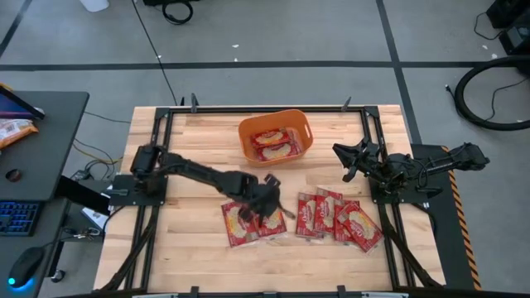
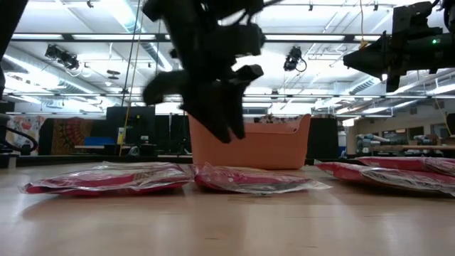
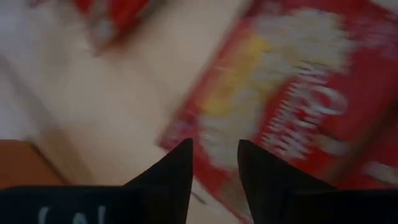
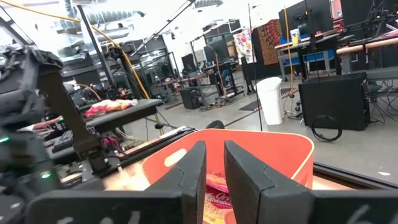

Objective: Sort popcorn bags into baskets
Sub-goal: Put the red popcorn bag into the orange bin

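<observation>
Left gripper: I see the left gripper (image 1: 267,201) reaching out over the middle of the light wooden table (image 1: 190,248), hanging just above the left-hand pair of packets. In its wrist view the two dark fingers (image 3: 176,167) stand slightly apart with nothing between them; one red packet fills the space beyond the tips.
Height: from the low view the left gripper (image 2: 226,107) is clear of the table, not touching the packets beneath it.
Right gripper: the right gripper (image 1: 346,157) waits raised near the table's right edge, pointing towards the tub. Its fingers (image 4: 186,168) sit close together, a narrow gap between them, holding nothing.
Basket: the orange plastic tub with sloping sides and a rim (image 1: 305,132) stands at the far middle of the table. I can make out two red packets lying flat inside it (image 1: 276,142).
Popcorn bags on the table: the flat glossy red packets with a yellow-cream picture (image 1: 352,222) lie in the near half. Two are side by side under the left gripper (image 1: 236,225); a cluster of roughly four, overlapping and fanned, lies to their right.
Low view of bags: the packets (image 2: 106,178) lie flat on the wood in front of the tub (image 2: 277,146).
Surroundings: a dark desk (image 1: 50,116) with a keyboard stands beside the table on the left.
</observation>
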